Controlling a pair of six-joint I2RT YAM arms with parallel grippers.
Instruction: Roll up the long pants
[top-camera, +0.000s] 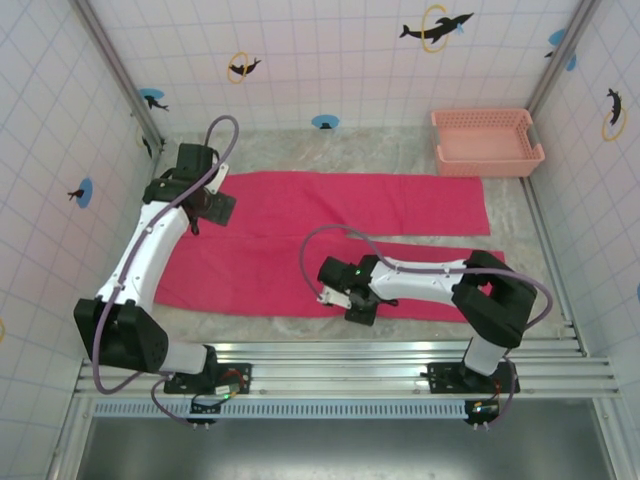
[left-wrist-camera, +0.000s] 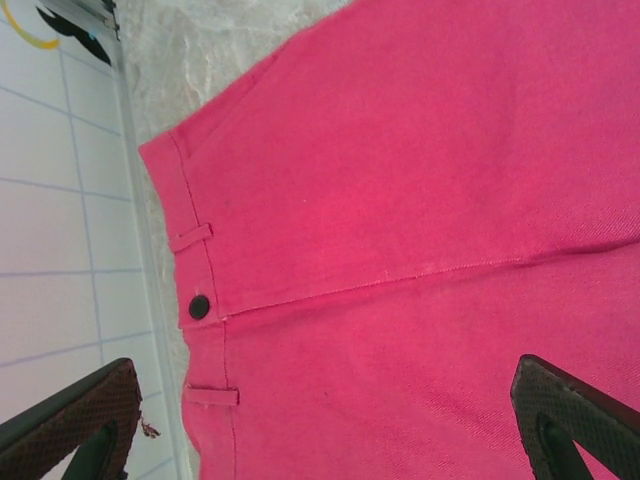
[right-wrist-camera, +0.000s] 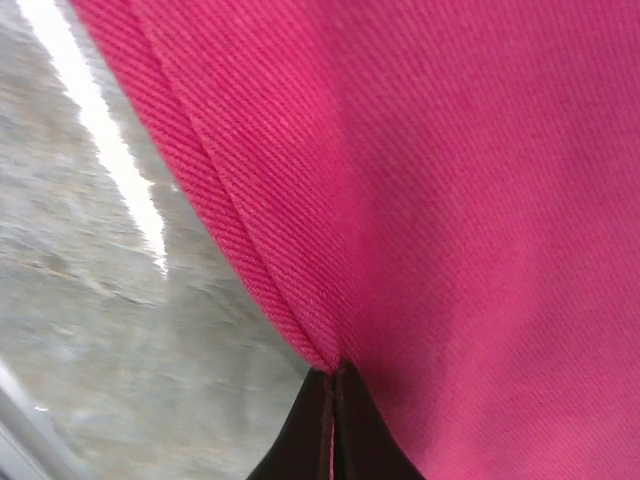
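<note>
Nearest to the arm bases, the right gripper (top-camera: 352, 300) sits on the near edge of the long pants (top-camera: 300, 205), about halfway along the near leg. In the right wrist view, the right gripper (right-wrist-camera: 333, 385) has its two fingers pressed together. The folded edge of the cloth runs into their tips, so it seems to pinch that edge. Just beside it lies bare counter (right-wrist-camera: 90, 300), and only a narrow strip of counter separates this edge from the metal rail (top-camera: 350, 350).

The pants lie flat on the counter with the long axis from left to right. The waist is at the left and the two legs lie side by side, pointing to the right.

Farther back, the left gripper (top-camera: 210, 205) hovers over the far part of the waist. In its wrist view the left gripper (left-wrist-camera: 322, 362) is spread wide with nothing between the fingers. Below it are the waistband with a button (left-wrist-camera: 199, 306) and a belt loop (left-wrist-camera: 190, 237).

A roll probably has to travel along the long axis. The left arm is nearer to the waist end, and the right arm is nearer to the legs. The left wall (left-wrist-camera: 60, 200) stands close to the waistband, so there is little room on that side. In the far right corner a basket (top-camera: 487, 140) stands just beyond the end of the far leg. More open counter (top-camera: 380, 150) shows behind the pants.
</note>
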